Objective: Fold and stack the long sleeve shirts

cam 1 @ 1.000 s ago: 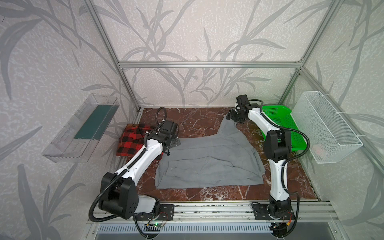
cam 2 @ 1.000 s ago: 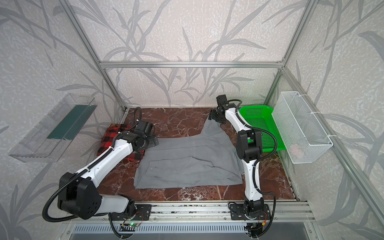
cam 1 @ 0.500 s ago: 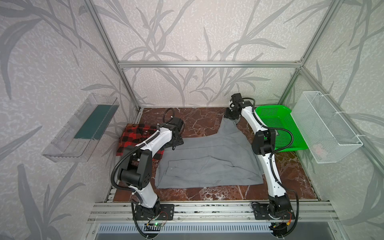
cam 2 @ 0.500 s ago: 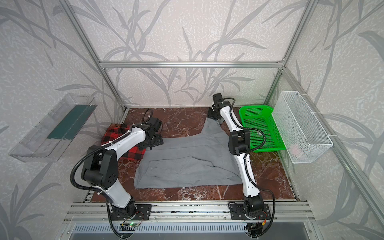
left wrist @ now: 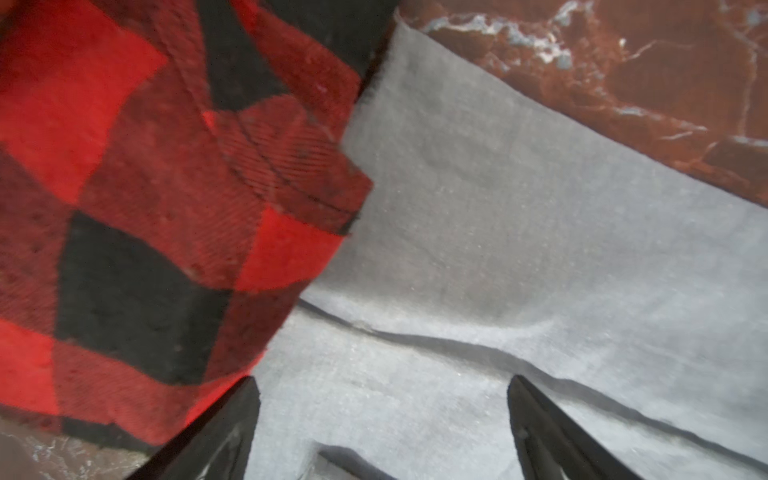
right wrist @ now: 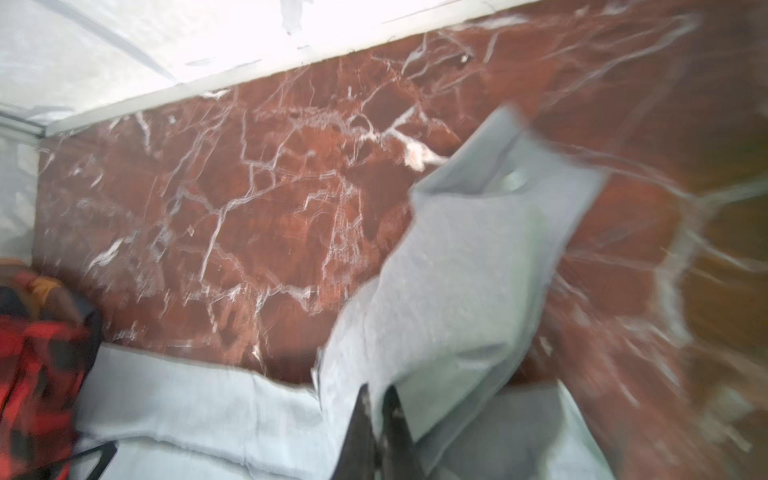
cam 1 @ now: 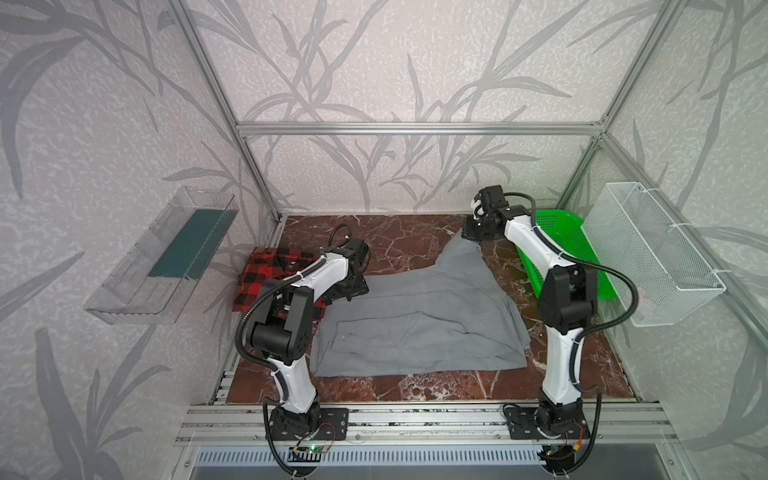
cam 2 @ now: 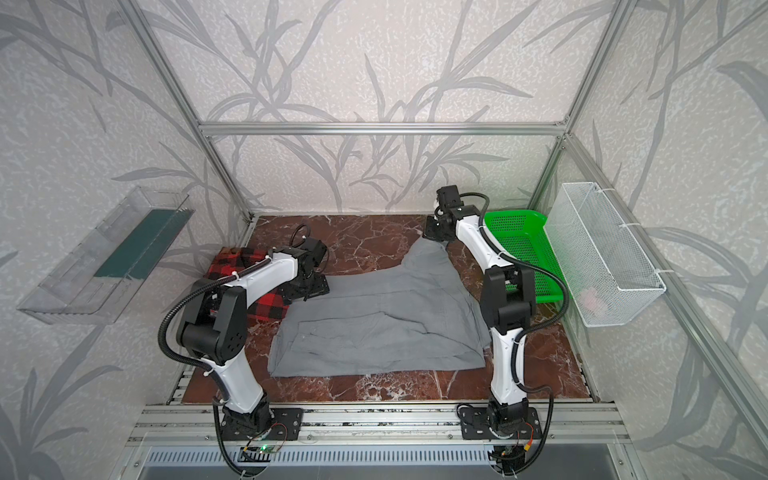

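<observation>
At the far side of the tabletop (cam 1: 395,232), the right claw (right wrist: 376,399) is closed tight on the sleeve of the gray shirt (cam 1: 415,324). It holds the cuff end raised, I think so that the sleeve can be folded over the body lying flat in the middle. Just beside the plaid shirt (cam 1: 270,270) at the left, the left claw (left wrist: 382,415) stands wide open and empty over the gray shirt's corner, probably ready to pinch it.
</observation>
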Controlling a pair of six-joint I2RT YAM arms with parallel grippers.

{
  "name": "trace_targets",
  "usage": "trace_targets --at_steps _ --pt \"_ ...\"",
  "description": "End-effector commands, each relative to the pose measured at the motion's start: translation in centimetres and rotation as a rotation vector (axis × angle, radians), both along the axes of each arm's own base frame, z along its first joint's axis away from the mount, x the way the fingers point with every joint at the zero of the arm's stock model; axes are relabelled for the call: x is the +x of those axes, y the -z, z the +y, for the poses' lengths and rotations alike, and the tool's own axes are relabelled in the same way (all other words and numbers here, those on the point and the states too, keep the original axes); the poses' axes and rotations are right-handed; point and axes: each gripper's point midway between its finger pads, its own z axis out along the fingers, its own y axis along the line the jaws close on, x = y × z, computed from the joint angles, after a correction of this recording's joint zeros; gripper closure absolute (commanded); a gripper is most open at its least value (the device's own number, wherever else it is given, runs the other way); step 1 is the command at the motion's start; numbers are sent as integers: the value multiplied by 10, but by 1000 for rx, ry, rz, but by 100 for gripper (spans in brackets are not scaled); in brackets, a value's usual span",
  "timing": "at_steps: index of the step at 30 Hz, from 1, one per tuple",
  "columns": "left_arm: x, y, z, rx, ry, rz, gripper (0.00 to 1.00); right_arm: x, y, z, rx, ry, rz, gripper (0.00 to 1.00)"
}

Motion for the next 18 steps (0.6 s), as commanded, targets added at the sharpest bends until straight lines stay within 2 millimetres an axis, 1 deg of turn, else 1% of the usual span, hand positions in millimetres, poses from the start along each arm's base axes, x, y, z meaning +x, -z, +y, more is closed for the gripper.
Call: trace_targets --at_steps 1,3,5,7,8,10,12,15,18 --pt "11 -9 1 1 -30 -26 6 -2 -56 1 76 -8 -256 100" --pt "16 -13 6 18 -38 -35 6 -25 -51 14 129 -60 -247 100" --pt "23 -16 10 32 -51 -47 7 -55 -39 32 164 -123 -209 100" --pt "32 -21 15 61 -56 -59 7 -83 -23 47 137 -168 -184 100" --pt "36 -24 19 82 -63 -65 6 -97 -13 50 97 -180 -183 100" --pt "41 -28 23 105 -67 -70 6 -117 0 44 36 -171 -185 100" --pt "48 -32 24 108 -69 -89 5 -130 7 29 5 -146 -191 100" --pt "57 -32 23 108 -87 -95 5 -147 1 8 -64 -123 -230 100" --pt "63 -28 19 101 -114 -69 5 -159 -7 -6 -110 -106 -242 100"
